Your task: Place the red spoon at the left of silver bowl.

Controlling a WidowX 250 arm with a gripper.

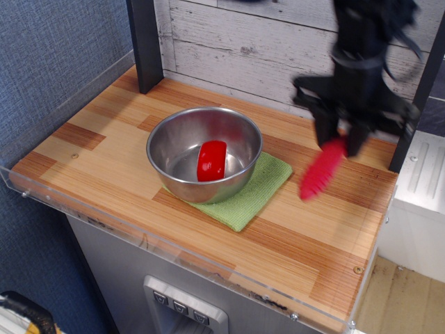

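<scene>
At the right side of the table, above the wood, the gripper was blurred by motion, w/ jaws closed on the upper end of the red spoon. The spoon hung in the air, not touching the table, its long axis tilted: handle going down and to the near-left from the jaws. The scoop was hidden in the jaws, I think. The silver bowl stood well apart to the left, on a green cloth, w/ a short red block inside. The goal spot is left of the bowl, so the carry probably must go across or around the bowl, approx. the whole table width.
</scene>
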